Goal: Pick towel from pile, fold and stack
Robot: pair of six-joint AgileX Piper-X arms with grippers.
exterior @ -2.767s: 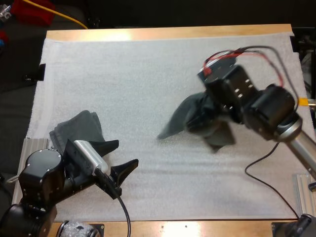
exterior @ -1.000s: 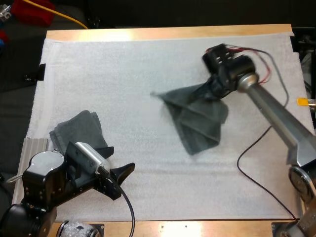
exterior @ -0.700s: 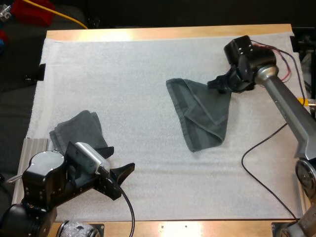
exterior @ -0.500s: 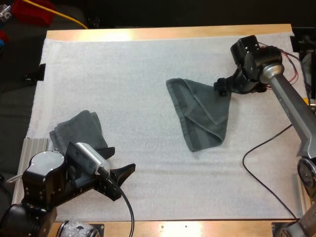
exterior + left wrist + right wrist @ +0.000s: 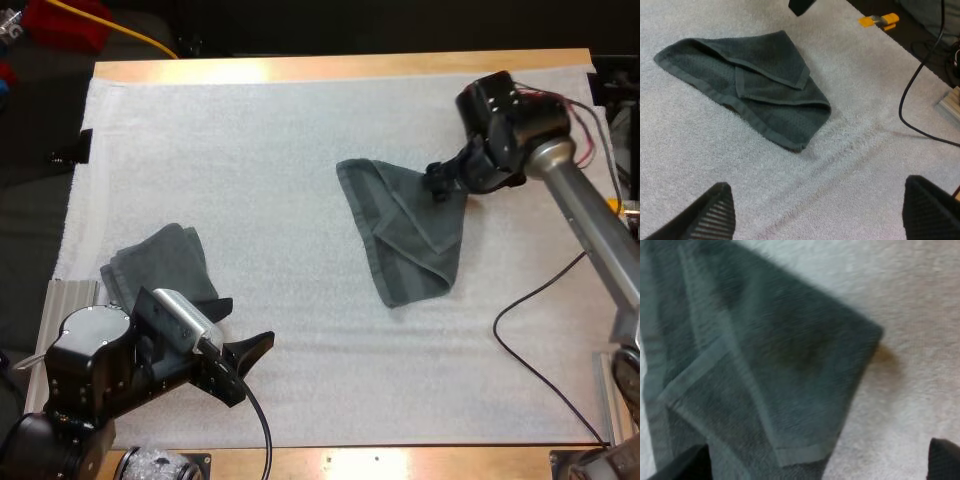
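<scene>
Towels: two.
- Half-folded towel (image 5: 405, 235) lying on white mat (image 5: 250, 150), right of centre, long axis running far-to-near.
- Right gripper (image 5: 437, 185) hovering at its far right corner, fingers spread, gripping nothing; nearer arm.
- Second towel (image 5: 160, 262), folded, sitting just beside left gripper (image 5: 245, 362), which is standing wide apart, empty.

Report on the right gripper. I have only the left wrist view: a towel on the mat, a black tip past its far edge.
Observer: In the high view the right gripper is at the towel's far right corner.
Operator: Give me its fingers.
Observer: Its wrist view shows the fingers apart, that corner lying flat on the mat between them, unpinched.
Operator: Check around my left gripper.
Observer: A second dark towel, folded, lies on the mat beside that arm's wrist, near the mat's left edge.
</scene>
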